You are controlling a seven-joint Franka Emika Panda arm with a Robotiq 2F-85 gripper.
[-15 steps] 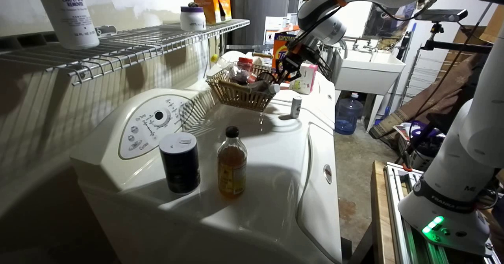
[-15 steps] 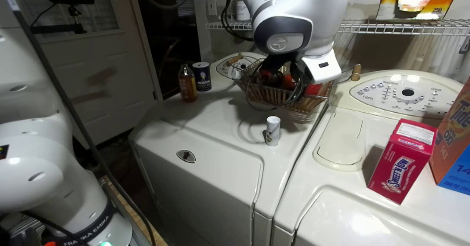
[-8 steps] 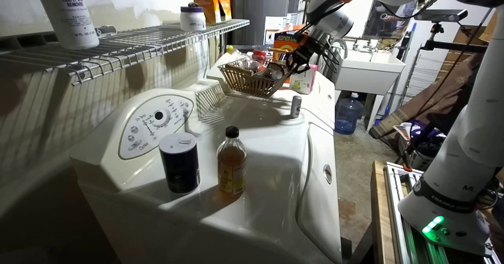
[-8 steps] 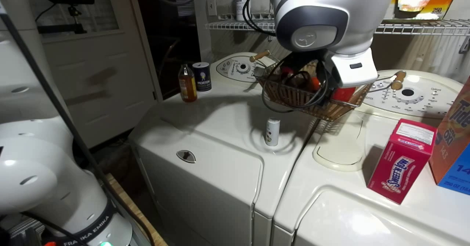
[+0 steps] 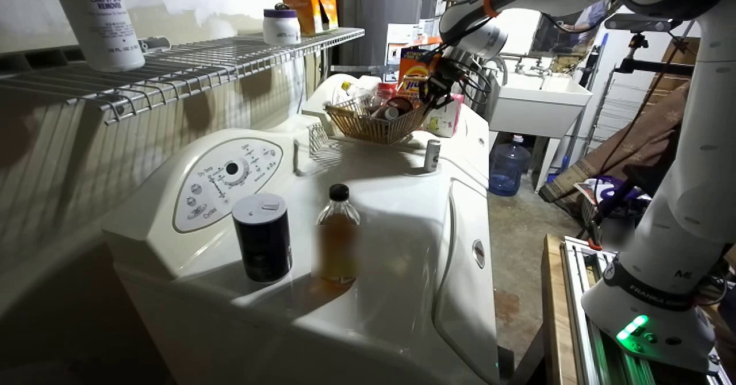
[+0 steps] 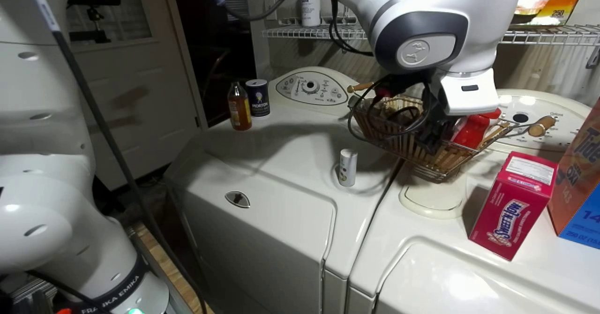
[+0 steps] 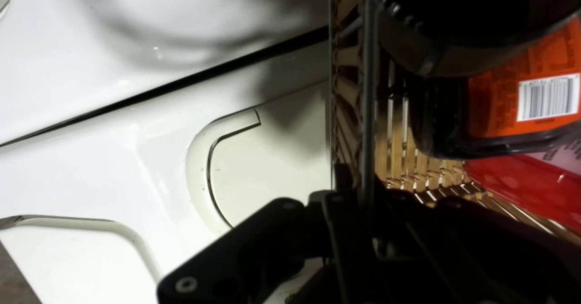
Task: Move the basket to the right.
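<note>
The brown slatted basket [image 5: 371,129] holds a red bottle [image 6: 471,132], dark containers and other small items. In an exterior view the basket [image 6: 452,158] hangs tilted over the seam between the two white machines, with shadow around it. Its wooden-grip handles fold outward. My gripper [image 7: 358,183] is shut on the basket's rim and side wall [image 7: 349,86], one finger outside and one inside. The gripper also shows at the basket's near side in an exterior view [image 5: 428,103]. Its fingertips are dark in the wrist view.
A small white shaker [image 6: 348,168] stands near the seam. A pink sweetener box [image 6: 514,206] and a Tide box [image 6: 581,173] stand on the far machine. An amber bottle [image 6: 240,108] and a dark salt canister [image 6: 258,99] stand at the opposite end. A wire shelf [image 5: 190,69] overhangs.
My gripper has carried the basket away from the amber bottle, across the seam toward the Tide box. Its shadow has shifted the same way. The shaker and boxes have not moved.
</note>
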